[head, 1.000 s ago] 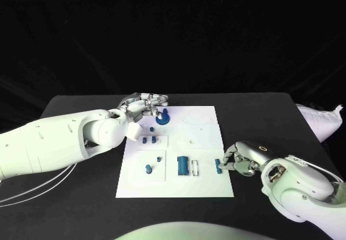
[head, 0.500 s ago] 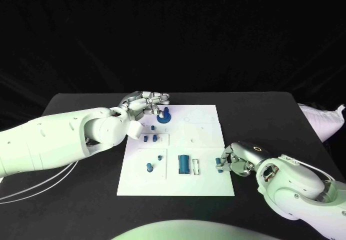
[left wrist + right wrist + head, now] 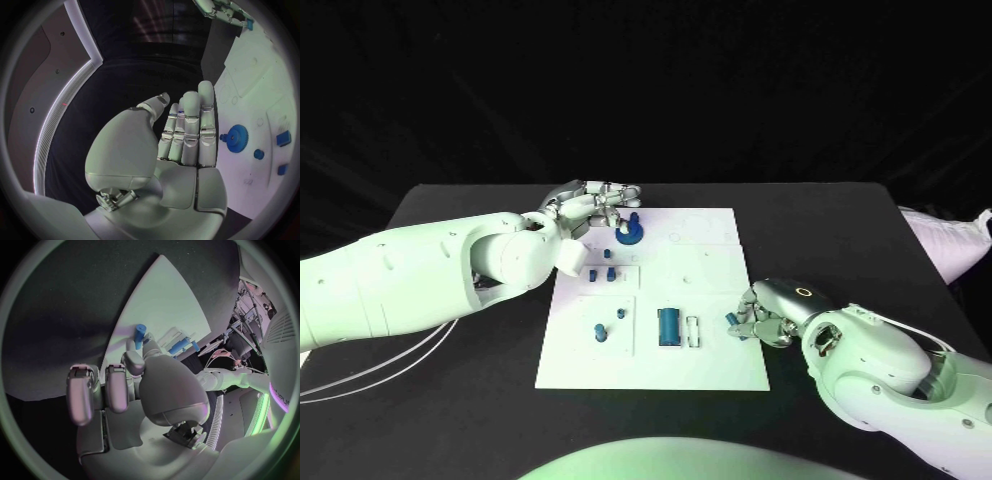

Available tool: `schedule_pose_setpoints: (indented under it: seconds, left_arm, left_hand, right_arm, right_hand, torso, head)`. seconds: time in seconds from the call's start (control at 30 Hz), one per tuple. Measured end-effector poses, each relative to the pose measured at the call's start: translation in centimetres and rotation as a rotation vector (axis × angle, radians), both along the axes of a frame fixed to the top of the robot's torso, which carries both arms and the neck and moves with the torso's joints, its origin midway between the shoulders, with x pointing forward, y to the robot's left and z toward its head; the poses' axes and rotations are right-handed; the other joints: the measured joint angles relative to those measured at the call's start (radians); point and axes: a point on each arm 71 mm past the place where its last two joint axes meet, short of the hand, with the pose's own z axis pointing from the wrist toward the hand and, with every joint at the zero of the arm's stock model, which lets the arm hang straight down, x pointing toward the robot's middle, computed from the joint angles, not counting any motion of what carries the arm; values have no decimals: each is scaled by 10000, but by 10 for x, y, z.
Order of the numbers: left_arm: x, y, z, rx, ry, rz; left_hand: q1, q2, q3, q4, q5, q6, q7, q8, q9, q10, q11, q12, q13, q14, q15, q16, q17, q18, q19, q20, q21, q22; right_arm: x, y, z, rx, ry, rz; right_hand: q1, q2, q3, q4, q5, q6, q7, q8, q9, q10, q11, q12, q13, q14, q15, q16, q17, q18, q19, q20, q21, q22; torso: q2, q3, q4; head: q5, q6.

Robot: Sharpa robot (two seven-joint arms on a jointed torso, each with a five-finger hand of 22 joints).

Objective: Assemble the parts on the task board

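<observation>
Head view: my right hand [image 3: 772, 322] sits at the right edge of the white board [image 3: 711, 300], fingers curled and pinching a small blue peg [image 3: 734, 322]. I think the peg is slanted. My left hand [image 3: 593, 206] hangs by the blue gear [image 3: 629, 232] at the board's far end, fingers straight, holding nothing.
</observation>
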Motion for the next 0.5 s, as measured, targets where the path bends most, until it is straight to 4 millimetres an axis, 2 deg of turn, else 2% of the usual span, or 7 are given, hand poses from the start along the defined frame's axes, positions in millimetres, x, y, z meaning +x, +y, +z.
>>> schedule_pose_setpoints:
  seconds: [0.27,0.3,0.33,0.37,0.4,0.47,0.5]
  left_arm:
    - [0,0,0,-1,3,-5]
    - [0,0,0,0,4,-5]
    - [0,0,0,-1,4,-6]
    - [0,0,0,-1,4,-6]
    - [0,0,0,-1,4,-6]
    - [0,0,0,-1,5,-8]
    - [0,0,0,-1,5,-8]
  left_hand:
    - [0,0,0,0,0,0,0,0,0,0,0,0,-1,0,0,0,0,2,0,0,0,0]
    - [0,0,0,0,0,0,0,0,0,0,0,0,-1,0,0,0,0,1,0,0,0,0]
    - [0,0,0,0,0,0,0,0,0,0,0,0,-1,0,0,0,0,0,0,0,0,0]
    - [0,0,0,0,0,0,0,0,0,0,0,0,-1,0,0,0,0,1,0,0,0,0]
    - [0,0,0,0,0,0,0,0,0,0,0,0,-1,0,0,0,0,0,0,0,0,0]
    - [0,0,0,0,0,0,0,0,0,0,0,0,-1,0,0,0,0,1,0,0,0,0]
    - [0,0,0,0,0,0,0,0,0,0,0,0,-1,0,0,0,0,1,0,0,0,0]
  right_arm:
    - [0,10,0,-497,-329,311]
    - [0,11,-1,-542,-359,329]
    - [0,11,-1,-580,-386,343]
    - [0,12,-1,-613,-410,357]
    - [0,12,-1,-636,-432,371]
    - [-1,14,0,-651,-479,415]
    - [-1,15,0,-654,-494,427]
  right_hand:
    - [201,-106,118,-184,-125,67,3,-10,24,0,0,0,37,0,0,0,-1,0,0,0,0,-1]
    - [201,-106,130,-196,-125,70,1,-11,386,0,0,0,44,0,0,0,-1,0,0,0,0,-1]
    - [203,-104,134,-200,-125,70,1,-13,542,0,0,0,48,0,0,0,-1,0,0,0,0,-1]
    - [267,-108,171,-237,-124,70,1,-15,861,0,0,0,67,0,0,0,-1,1,0,0,0,-1]
    - [335,-85,229,-295,-81,84,-12,-16,876,2,-1,0,98,0,0,0,-1,0,0,0,0,-2]
    - [598,61,486,-515,171,146,-75,-246,874,15,-26,0,118,0,1,57,-1,1,0,0,0,-1]
    - [730,123,546,-500,302,169,-94,-286,856,14,-57,1,125,0,1,57,-1,1,0,0,10,-2]
  torso:
    - [-8,-1,-5]
    - [-8,-1,-4]
    - [-8,-1,-4]
    - [-8,-1,-4]
    - [-8,-1,-4]
    - [-8,-1,-2]
    - [-9,0,-1]
  head:
    - [-3,-15]
    - [-8,-16]
    - [-12,-17]
    - [-13,-19]
    - [-17,-21]
    - [-20,-22]
    - [-21,-23]
